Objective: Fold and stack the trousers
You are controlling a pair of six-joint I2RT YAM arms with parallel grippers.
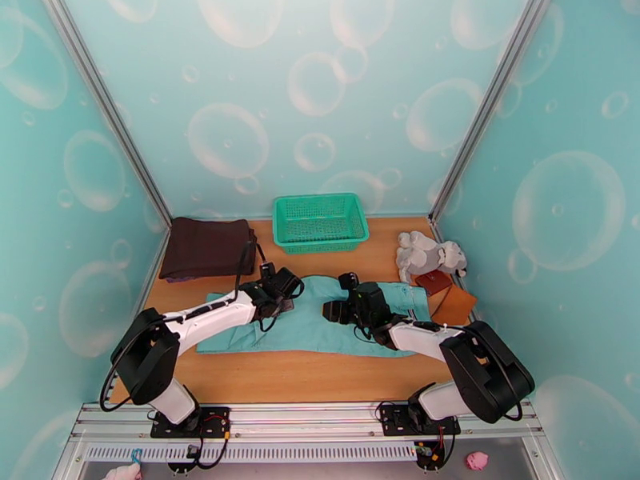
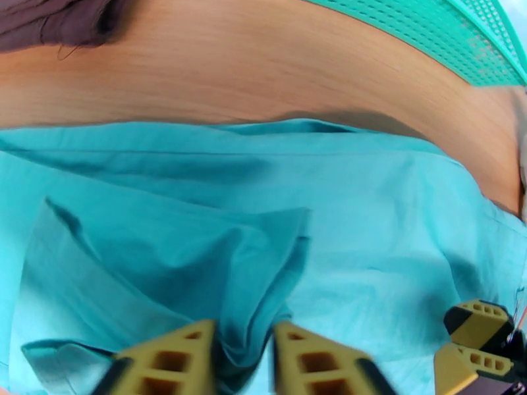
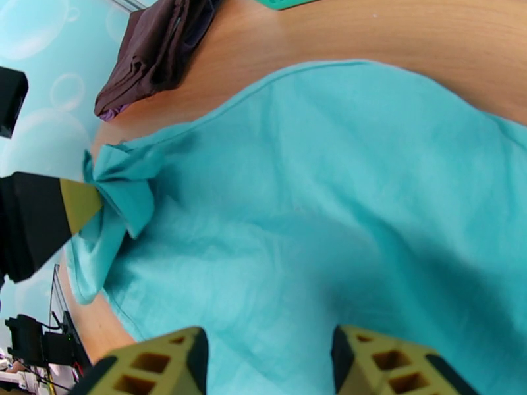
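The left end effector (image 2: pixel 244 330), part-open astride a raised fold of the trousers (image 1: pixel 316 330) lying on the counter (image 1: pixel 320 378) before the green basket (image 1: pixel 320 246), should lift straight off; the right end effector (image 3: pixel 267 337) gapes empty.

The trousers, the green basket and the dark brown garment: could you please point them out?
trousers (image 1: pixel 308 331), top view, middle of the cloth.
green basket (image 1: pixel 320 222), top view, its mesh floor.
dark brown garment (image 1: pixel 208 248), top view, centre of the folded pile.
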